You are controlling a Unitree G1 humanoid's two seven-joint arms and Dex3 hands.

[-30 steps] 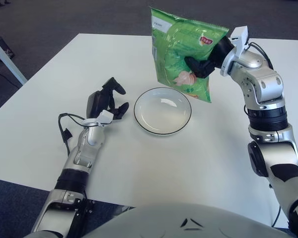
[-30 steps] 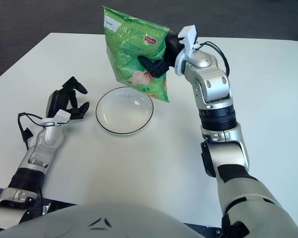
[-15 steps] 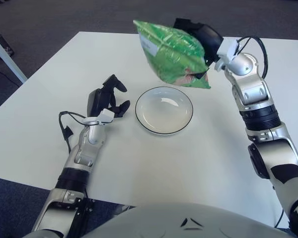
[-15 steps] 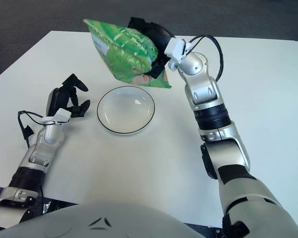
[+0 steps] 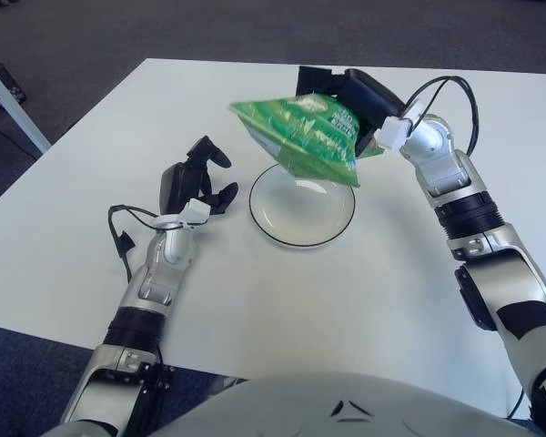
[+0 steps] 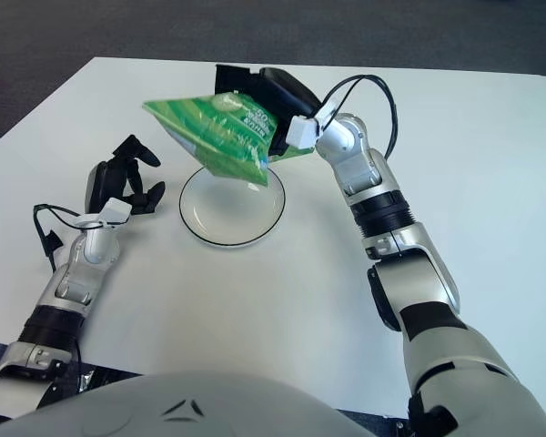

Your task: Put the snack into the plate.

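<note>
A green snack bag (image 5: pixel 300 138) hangs nearly flat in the air, just above the far part of the white, dark-rimmed plate (image 5: pixel 300 223). My right hand (image 5: pixel 359 100) is shut on the bag's right end, holding it from behind and above. The bag covers the plate's far rim. My left hand (image 5: pixel 193 179) shows to the left of the plate, its dark fingers loosely spread with nothing in them.
The white table (image 5: pixel 364 282) stretches around the plate, with dark floor beyond its far edge. A black cable (image 5: pixel 120 238) loops beside my left forearm. A pale furniture leg (image 5: pixel 7 96) stands off the table at the far left.
My right hand has tipped the bag from upright to nearly flat and lowered it leftward over the plate. The left hand has not moved.
</note>
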